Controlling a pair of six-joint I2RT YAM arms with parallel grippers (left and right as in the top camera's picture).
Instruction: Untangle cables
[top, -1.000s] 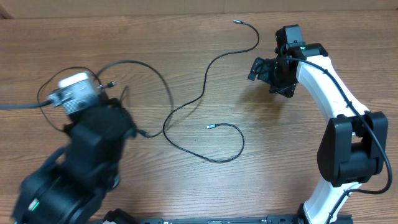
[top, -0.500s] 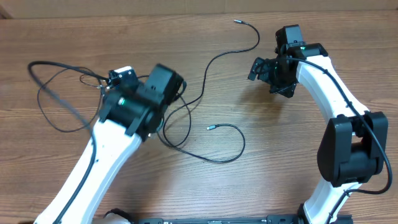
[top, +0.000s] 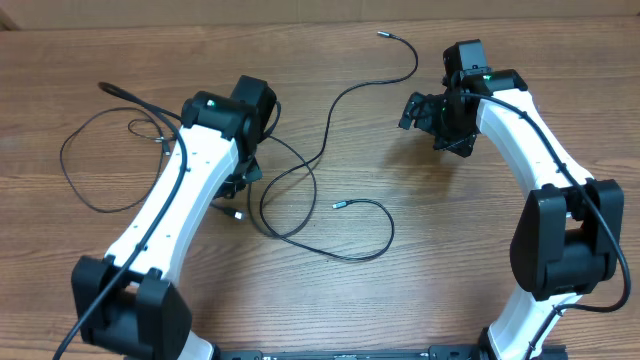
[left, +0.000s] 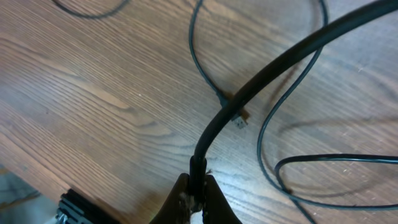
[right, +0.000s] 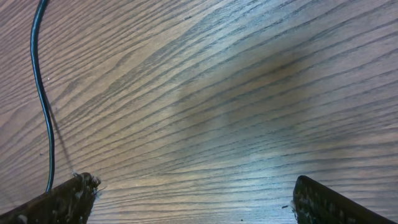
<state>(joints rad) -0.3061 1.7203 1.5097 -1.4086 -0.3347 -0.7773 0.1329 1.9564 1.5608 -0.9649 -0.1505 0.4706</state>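
Thin black cables lie in loose loops on the wooden table. One long cable (top: 330, 120) winds from a silvery tip at the back down to a second tip near the middle. Another loop (top: 75, 180) lies at the left. My left gripper (top: 233, 190) hangs over the crossing strands, and in the left wrist view the left gripper (left: 198, 190) is shut on a black cable (left: 261, 81) that arcs up and to the right. A small plug end (left: 240, 119) rests on the wood below it. The right gripper (top: 415, 110) stands open at the back right; between its fingertips the right gripper (right: 193, 199) holds nothing.
In the right wrist view a thin cable (right: 40, 93) runs down the left edge beside the left finger. The left arm (top: 170, 220) reaches diagonally across the table's left half and hides part of the cables. The right arm's base (top: 560, 250) stands at the front edge, right of the middle.
My left arm has swung from a blur at the lower left to a steady reach over the cable crossing. The left loops have shifted with it. The right arm has not moved.
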